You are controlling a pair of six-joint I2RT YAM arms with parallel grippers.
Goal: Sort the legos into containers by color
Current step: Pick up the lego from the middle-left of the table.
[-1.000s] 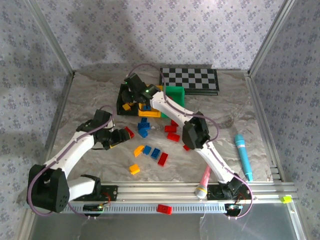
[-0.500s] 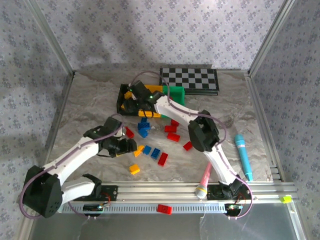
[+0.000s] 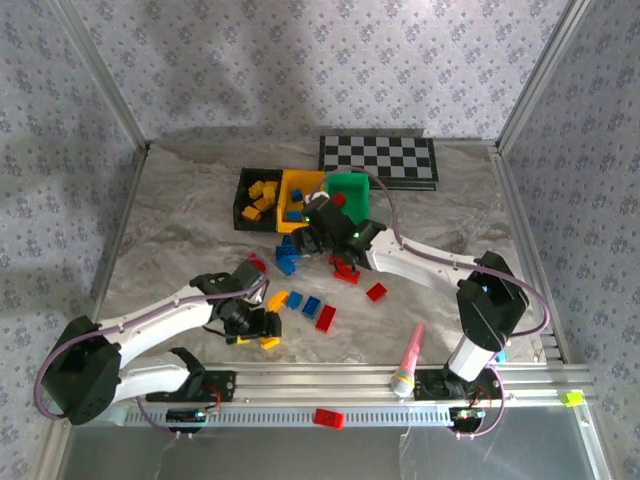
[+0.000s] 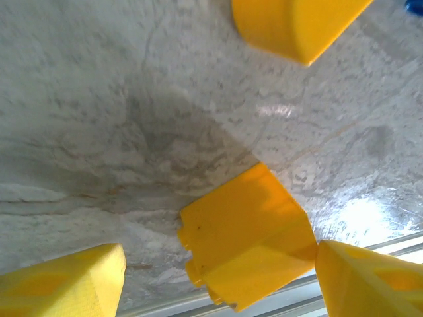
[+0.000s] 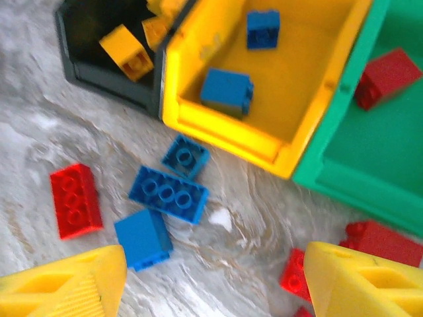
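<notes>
Picking up a yellow brick (image 4: 246,246) near the table's front edge.
Left gripper (image 4: 218,281) straddles it, jaws apart; next, pinch and carry to the black bin (image 3: 239,205). Right gripper (image 5: 211,284), jaws apart, empty, hovers over blue bricks (image 5: 167,193).

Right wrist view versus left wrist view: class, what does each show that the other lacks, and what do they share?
Right wrist: the black bin holding yellow bricks, the yellow bin holding two blue bricks, the green bin holding a red brick, plus loose blue bricks and red bricks on the table. Left wrist: one yellow brick lying between the open jaws, a second yellow brick at the top edge. Shared: marbled table, yellow fingers in the lower corners.
</notes>
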